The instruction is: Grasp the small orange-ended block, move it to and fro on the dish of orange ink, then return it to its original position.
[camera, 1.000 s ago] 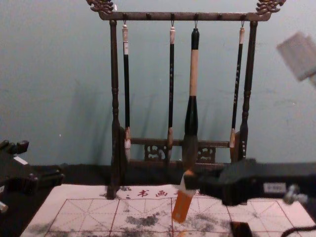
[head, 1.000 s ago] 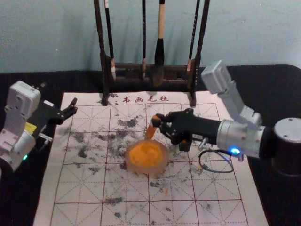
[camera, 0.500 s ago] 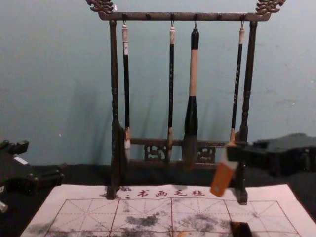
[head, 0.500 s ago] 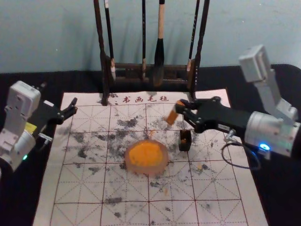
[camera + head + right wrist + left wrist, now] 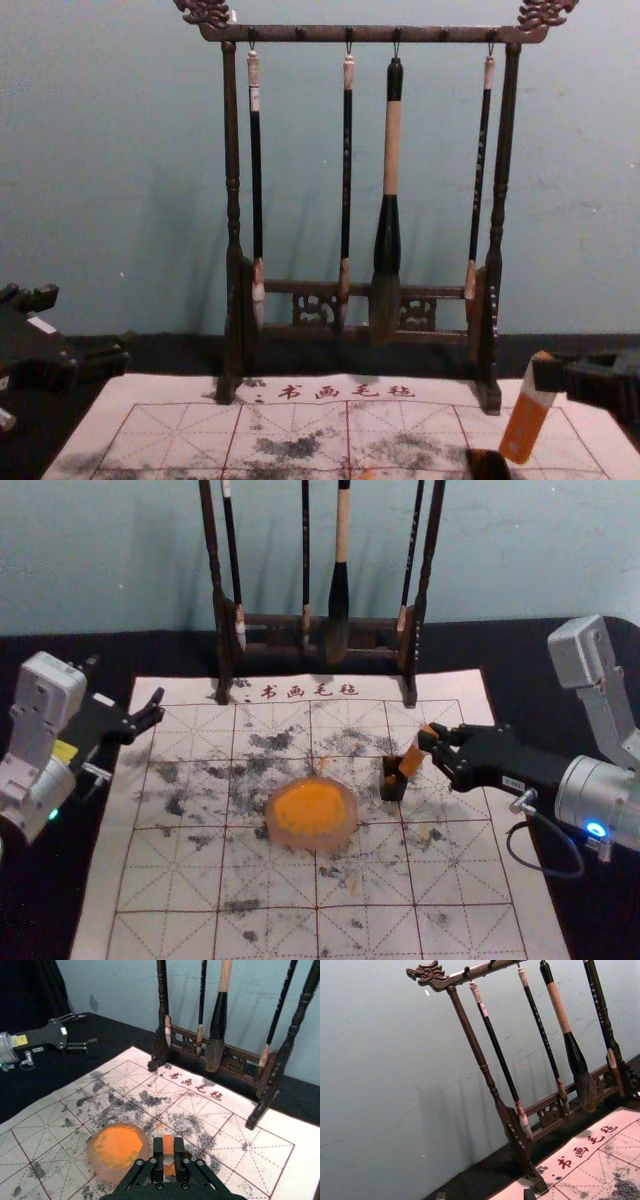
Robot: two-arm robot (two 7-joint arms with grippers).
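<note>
Block (image 5: 411, 760), small and orange with a pale side, is pinched between the closed-in fingertips of the right gripper (image 5: 432, 742), which reaches in from the robot's right above the mat. The block leans, its lower end toward the robot's left, close to the small dark open box (image 5: 393, 789). In the head view that end overlaps the box's right-hand edge; whether the two touch, I cannot tell. Some orange shows inside the box.

The round dish (image 5: 311, 838) of orange ink (image 5: 309, 807) sits on the mat to the left of the box and a little nearer the robot, apart from both box and block.

The left gripper (image 5: 157, 706) is parked at the robot's left, near the mat's far left corner, with its fingers spread and nothing between them.

The white calligraphy mat (image 5: 175, 880), ruled with a red grid and marked with dark smudges, lies on the black-covered counter (image 5: 60, 920). Red characters (image 5: 310, 691) run along its far edge. Behind, a carved dark wooden rack (image 5: 232, 190) holds four hanging brushes, among them a thick one (image 5: 391, 150) with a pale band on its handle.
</note>
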